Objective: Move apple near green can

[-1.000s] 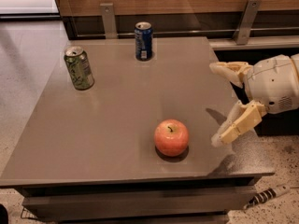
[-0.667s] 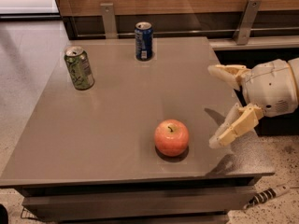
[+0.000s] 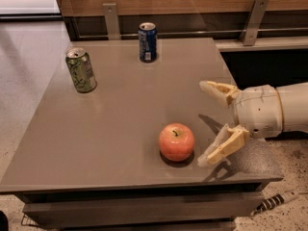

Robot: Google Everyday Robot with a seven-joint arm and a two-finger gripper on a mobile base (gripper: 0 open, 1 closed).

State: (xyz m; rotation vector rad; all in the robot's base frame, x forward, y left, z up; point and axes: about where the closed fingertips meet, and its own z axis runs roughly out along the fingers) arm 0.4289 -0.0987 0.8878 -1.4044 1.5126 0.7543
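Observation:
The orange-red apple point(image 3: 176, 142) sits upright on the grey table point(image 3: 120, 119), near its front edge, stem up. The olive-green can point(image 3: 81, 70) stands at the table's left side, far from the apple. My gripper point(image 3: 206, 123) comes in from the right, low over the table, just right of the apple. Its two tan fingers are spread wide and hold nothing; the near fingertip point(image 3: 207, 159) is a short gap from the apple.
A dark blue can point(image 3: 147, 42) stands at the table's back centre. A wooden wall panel with metal brackets point(image 3: 111, 19) runs behind the table. A cable or plug point(image 3: 275, 202) lies on the speckled floor at lower right.
My gripper has moved left toward the apple, staying open. The apple and both cans have not moved.

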